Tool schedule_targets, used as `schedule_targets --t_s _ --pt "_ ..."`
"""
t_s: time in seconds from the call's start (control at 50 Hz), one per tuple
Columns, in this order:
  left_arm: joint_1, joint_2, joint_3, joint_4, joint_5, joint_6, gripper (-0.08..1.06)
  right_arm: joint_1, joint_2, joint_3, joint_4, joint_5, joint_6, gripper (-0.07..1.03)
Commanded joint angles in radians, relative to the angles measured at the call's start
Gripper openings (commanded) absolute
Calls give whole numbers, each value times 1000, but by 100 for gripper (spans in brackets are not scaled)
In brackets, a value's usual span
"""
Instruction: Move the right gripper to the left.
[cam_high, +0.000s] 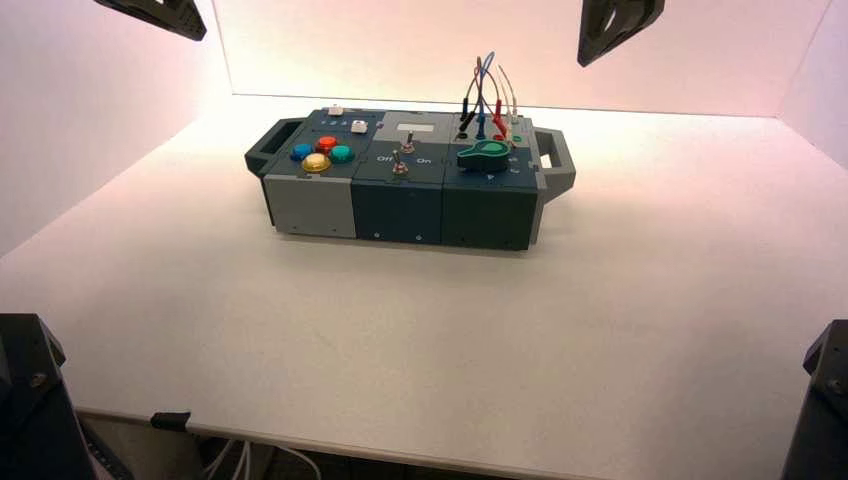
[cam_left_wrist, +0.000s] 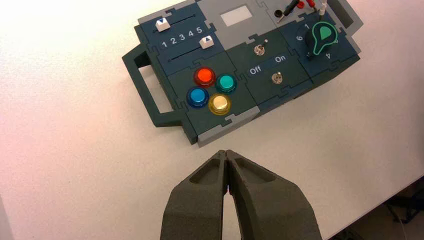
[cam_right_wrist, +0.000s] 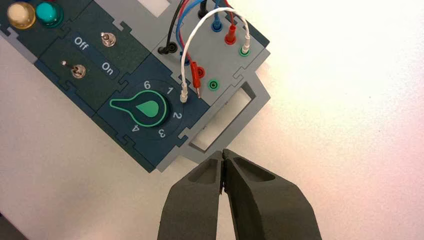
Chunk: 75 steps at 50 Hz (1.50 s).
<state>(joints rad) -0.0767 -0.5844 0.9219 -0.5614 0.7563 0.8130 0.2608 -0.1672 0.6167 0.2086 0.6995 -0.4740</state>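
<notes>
Apparently airborne, though height is hard to judge, the right gripper (cam_high: 584, 62) hangs toward two o'clock from the control box (cam_high: 398, 208) in the high view, apart from it. Its black fingers are together, tips meeting. The right wrist view shows them just beside the grey carry handle (cam_right_wrist: 252, 107) at the box's right end, near the green-outlined rotary knob (cam_right_wrist: 148, 108) and white jumper wire (cam_right_wrist: 200, 24). Toward ten o'clock from the box, the left gripper (cam_high: 200, 36) waits, fingertips also touching.

The box (cam_right_wrist: 135, 75) bears "Off", "On", slider digits 1–5, and knob digits 1, 2, 3, 4, 6
</notes>
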Motion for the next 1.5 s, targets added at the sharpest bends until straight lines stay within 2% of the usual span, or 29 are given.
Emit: schedule_targets --t_s 0.02,0.26,0.52,0.66,0.68,0.76,0.82,0.88,1.0,1.04,1.06,1.18,1.24,1.42,1.46,1.5 --pt "3 -3 -11 -2 -6 -2 -3 2 -25 -12 5 0 0 -2" --pt "3 -3 -9 0 -8 0 -3 2 -25 -12 8 2 0 -2" --pt "3 -3 -9 0 -11 0 -3 37 -26 -17 41 14 0 -2" --pt "2 -5 -9 0 -12 0 -3 72 -25 -25 64 18 25 -2" --pt "3 -5 -8 0 -15 0 -3 80 -23 -34 86 18 37 -2" --pt "2 -5 -8 0 -18 0 -3 84 -17 -52 121 17 48 -2" --pt "2 -5 -9 0 -21 0 -3 87 -12 -61 126 15 55 -2" --pt "2 -5 -8 0 -18 0 -3 87 -6 -69 126 11 75 -2" --pt "3 -3 -8 0 -21 0 -3 91 3 -86 124 -5 137 -2" --pt "3 -3 -8 0 -21 0 -3 92 5 -89 123 -9 146 -2" --pt "3 0 -9 0 -18 0 -3 98 9 -92 117 -20 173 -2" --pt "3 6 -9 0 -21 0 -3 123 28 -103 89 -29 239 -2" --pt "3 9 -9 -2 -21 0 -3 146 40 -112 58 -32 278 -2" --pt "3 21 -11 -2 -18 0 -3 224 83 -156 -100 -35 433 -2" --pt "2 23 -12 -2 -18 0 -3 238 94 -172 -124 -32 462 -2" --pt "2 25 -12 -2 -17 0 -3 249 103 -189 -130 -32 476 -2"
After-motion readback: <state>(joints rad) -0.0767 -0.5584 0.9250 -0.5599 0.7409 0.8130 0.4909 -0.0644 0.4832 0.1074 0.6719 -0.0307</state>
